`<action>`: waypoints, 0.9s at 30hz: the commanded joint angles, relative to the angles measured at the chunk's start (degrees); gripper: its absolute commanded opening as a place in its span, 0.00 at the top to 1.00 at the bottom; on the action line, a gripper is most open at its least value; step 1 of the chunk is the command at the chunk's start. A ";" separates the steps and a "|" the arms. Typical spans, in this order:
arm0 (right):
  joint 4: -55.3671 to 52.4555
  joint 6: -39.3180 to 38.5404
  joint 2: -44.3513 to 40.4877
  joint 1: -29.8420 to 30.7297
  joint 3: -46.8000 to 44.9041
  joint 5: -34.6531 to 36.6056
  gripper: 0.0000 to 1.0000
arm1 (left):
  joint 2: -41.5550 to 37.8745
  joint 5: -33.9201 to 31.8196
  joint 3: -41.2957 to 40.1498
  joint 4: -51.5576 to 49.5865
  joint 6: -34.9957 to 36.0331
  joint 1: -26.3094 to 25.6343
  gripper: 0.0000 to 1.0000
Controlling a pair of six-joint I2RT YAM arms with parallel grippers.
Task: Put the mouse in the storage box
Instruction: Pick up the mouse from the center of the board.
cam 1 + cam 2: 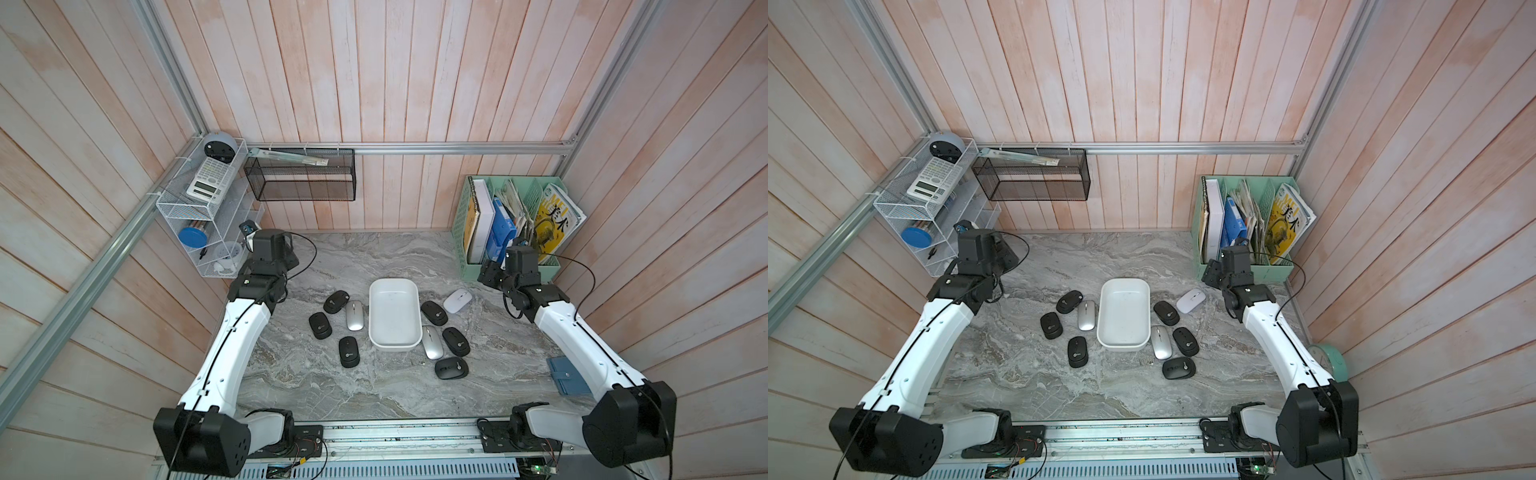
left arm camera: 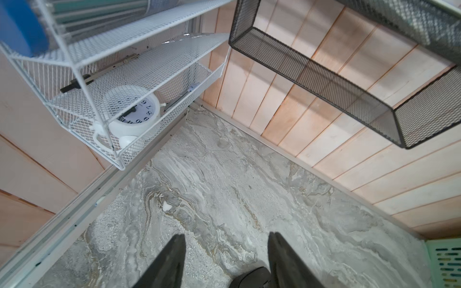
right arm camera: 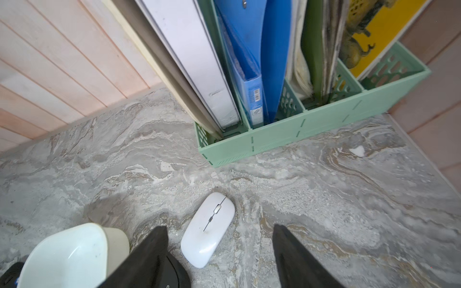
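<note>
Across the surface point(image 1: 374, 386): marble; storage box point(image 1: 393, 316) flanked by mice point(image 1: 354, 316).
Left pincer point(image 2: 226, 234): raised, parted, empty.
Right pincer point(image 3: 220, 226): raised, parted, empty.

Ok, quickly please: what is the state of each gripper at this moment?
Left gripper: open, holding nothing.
Right gripper: open, holding nothing; the white mouse lies on the table, not gripped.
</note>
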 commanded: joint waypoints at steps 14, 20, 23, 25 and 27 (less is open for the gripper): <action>-8.62 5.27 -0.98 2.60 -1.46 0.38 0.18 | 27.86 8.89 28.95 -39.12 28.88 -8.54 0.27; -9.55 5.62 -1.41 2.78 -2.10 -2.51 0.16 | 34.04 8.27 28.57 -40.89 32.11 -11.74 0.24; -10.13 5.21 -1.78 2.76 -2.38 -3.16 0.15 | 35.42 8.11 26.95 -40.33 32.89 -12.23 0.19; -10.34 4.63 -1.78 2.77 -2.47 -2.64 0.14 | 35.90 8.03 26.30 -39.34 32.90 -12.24 0.12; -10.35 4.07 -1.59 2.71 -2.47 -2.17 0.13 | 37.13 8.93 26.77 -39.33 33.15 -12.24 0.09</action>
